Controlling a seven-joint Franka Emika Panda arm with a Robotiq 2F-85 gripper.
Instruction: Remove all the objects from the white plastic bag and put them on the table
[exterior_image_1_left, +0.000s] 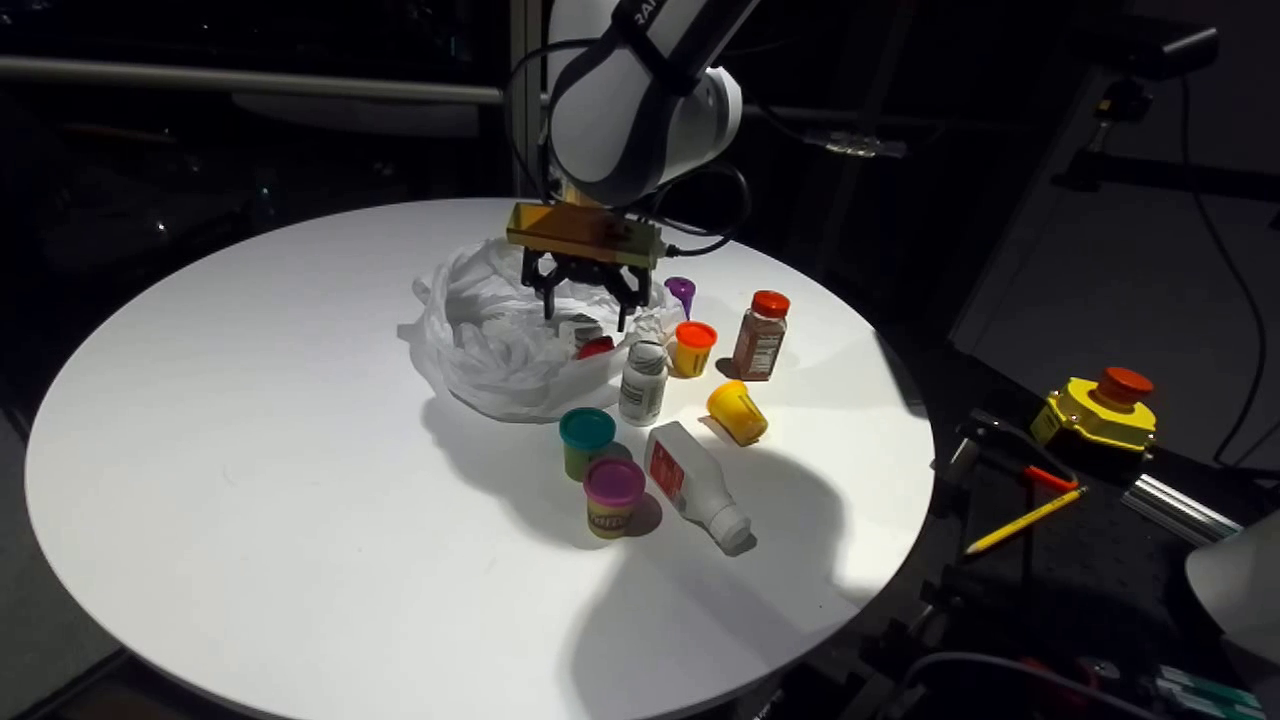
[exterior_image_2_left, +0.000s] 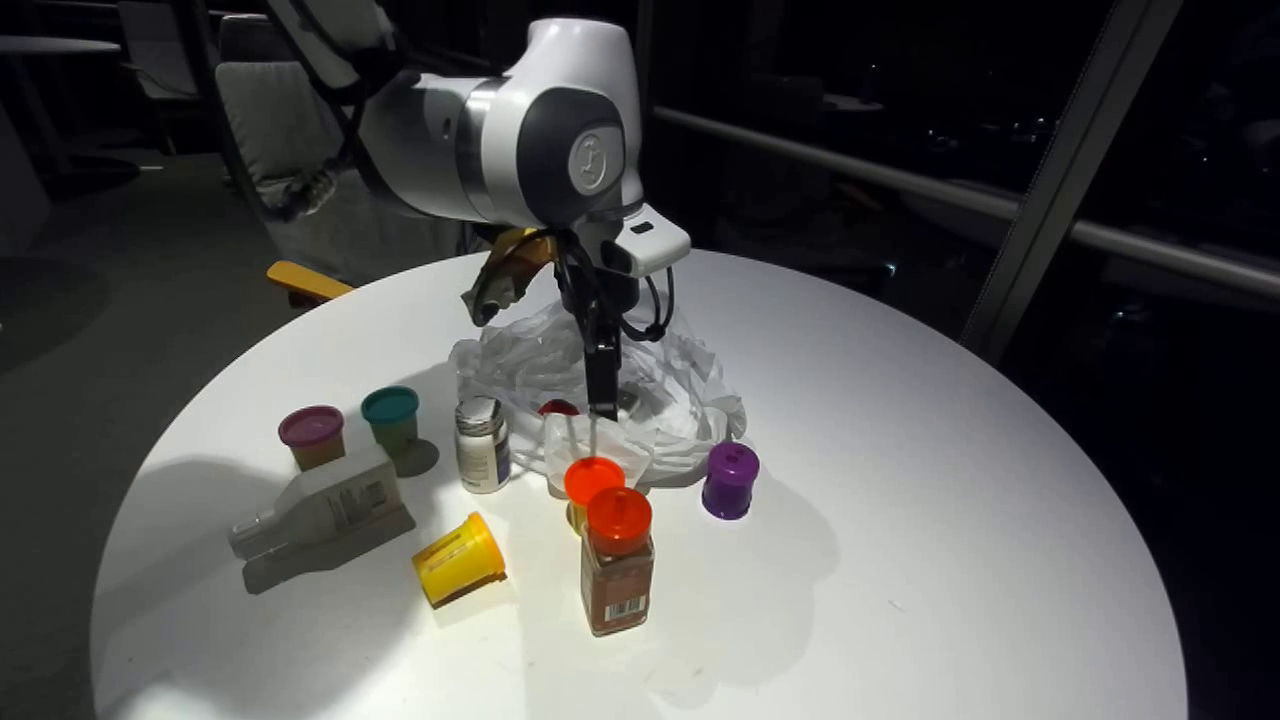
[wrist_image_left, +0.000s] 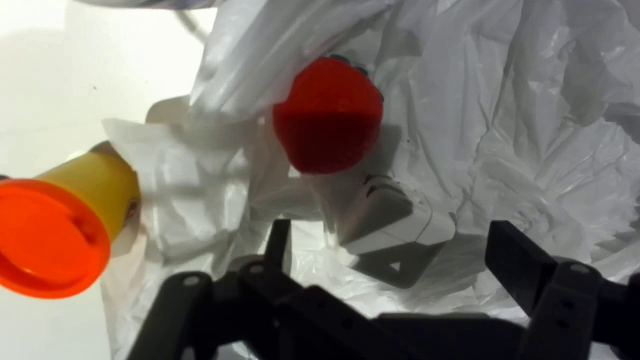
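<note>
Over the bag (exterior_image_1_left: 520, 395), the gripper (exterior_image_1_left: 585, 316) gapes.

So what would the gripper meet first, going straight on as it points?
Probably the small white object in the bag, seen between the open jaws in the wrist view; depth is unclear.

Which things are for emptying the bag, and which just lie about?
For the job:
gripper
white plastic bag
inside: red thing, pale thing
table, carrying pink-lidded pot, teal-lidded pot, orange-lidded pot, tipped yellow pot, upright white bottle, lying white bottle, red-capped jar, purple container

Just lying about:
yellow pencil
yellow box with a red button
</note>
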